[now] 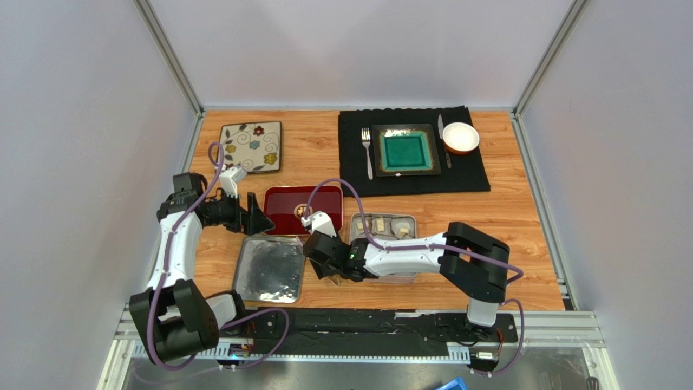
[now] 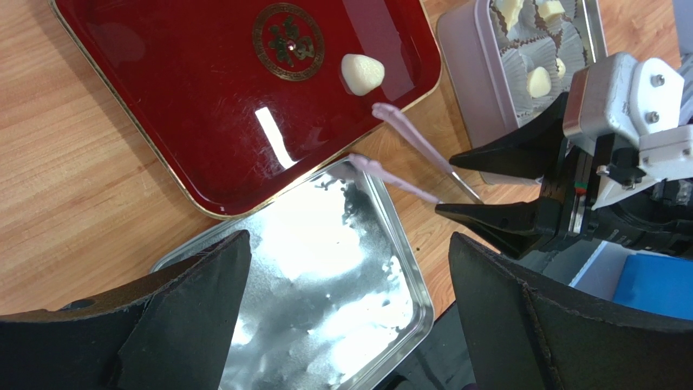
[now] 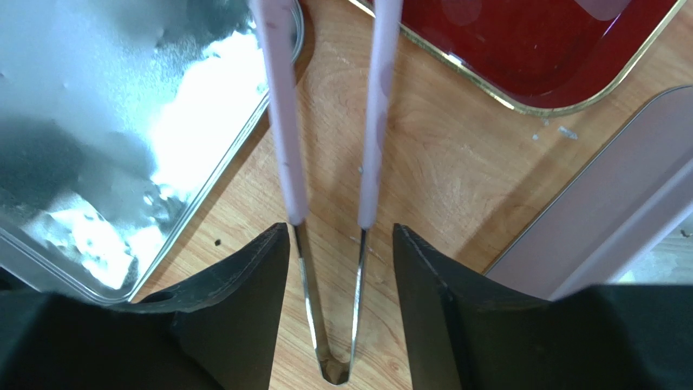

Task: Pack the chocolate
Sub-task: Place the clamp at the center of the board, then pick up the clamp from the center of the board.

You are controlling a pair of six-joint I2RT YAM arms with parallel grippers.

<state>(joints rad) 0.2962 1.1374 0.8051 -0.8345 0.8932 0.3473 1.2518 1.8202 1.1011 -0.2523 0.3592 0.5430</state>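
Note:
One cream chocolate (image 2: pixel 362 73) lies on the red tray (image 2: pixel 163 106), seen in the left wrist view. Several more chocolates (image 2: pixel 538 81) sit in white paper cups inside the silver tin (image 1: pixel 382 228). My right gripper (image 3: pixel 339 231) is shut on metal tongs (image 3: pixel 286 122) with pink tips, which point at the tray's near edge; it also shows in the left wrist view (image 2: pixel 447 184) and from above (image 1: pixel 315 248). The tongs' arms stand apart and hold nothing. My left gripper (image 2: pixel 348 240) is open and empty above the silver lid (image 2: pixel 325 268), left of the tray (image 1: pixel 257 218).
A floral plate (image 1: pixel 250 146) sits at the back left. A black placemat (image 1: pixel 480 175) at the back right carries a green plate (image 1: pixel 405 150), a fork (image 1: pixel 368 151) and a white bowl (image 1: pixel 460 136). Walls close in both sides.

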